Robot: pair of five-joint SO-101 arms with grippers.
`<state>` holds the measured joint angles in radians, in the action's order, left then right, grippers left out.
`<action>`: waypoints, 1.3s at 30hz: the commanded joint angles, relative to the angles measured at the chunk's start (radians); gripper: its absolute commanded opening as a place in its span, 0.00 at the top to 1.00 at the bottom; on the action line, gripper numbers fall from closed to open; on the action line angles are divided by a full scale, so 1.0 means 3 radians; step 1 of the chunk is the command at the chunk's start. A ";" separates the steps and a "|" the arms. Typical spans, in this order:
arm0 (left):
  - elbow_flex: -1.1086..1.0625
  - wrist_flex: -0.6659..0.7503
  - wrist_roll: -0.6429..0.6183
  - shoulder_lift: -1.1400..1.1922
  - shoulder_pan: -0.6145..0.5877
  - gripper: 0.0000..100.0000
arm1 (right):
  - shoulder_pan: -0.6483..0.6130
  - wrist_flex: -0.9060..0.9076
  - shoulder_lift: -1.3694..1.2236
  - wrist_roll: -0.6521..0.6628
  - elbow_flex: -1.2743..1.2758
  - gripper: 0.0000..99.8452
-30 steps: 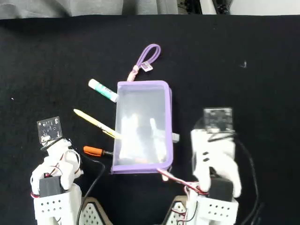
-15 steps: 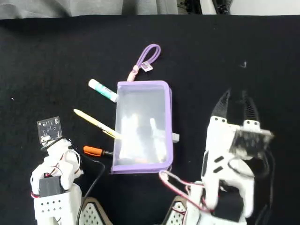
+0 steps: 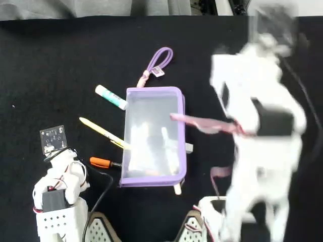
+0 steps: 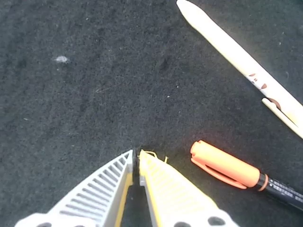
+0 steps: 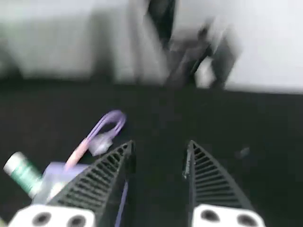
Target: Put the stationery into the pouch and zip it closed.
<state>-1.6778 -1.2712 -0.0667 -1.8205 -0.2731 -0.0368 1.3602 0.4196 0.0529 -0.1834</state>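
The right arm has swung up from the near edge and now stands blurred to the right of the pouch. The right gripper is part open, empty. The left gripper is pinched together beside the orange marker. The marker, yellow pen and glue stick, 3 items, lie just left of the pouch.

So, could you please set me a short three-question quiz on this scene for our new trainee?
1. True or false: the orange marker lies inside the pouch.
2. The left tool is: A open and empty; B shut and empty; C shut on the marker.
3. Fill in: the right tool is ___.
Key: 1 false, it lies on the table beside the pouch; 2 B; 3 open.
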 commanded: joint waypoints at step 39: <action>-0.0064 -0.0015 0.0010 -0.0010 -0.0008 0.97 | 0.0327 -0.2143 -0.4641 0.1565 -0.2401 0.82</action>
<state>-1.6778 -1.2712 -0.0667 -1.8205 -0.2731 0.0445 0.6728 -1.0257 0.6130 -0.8493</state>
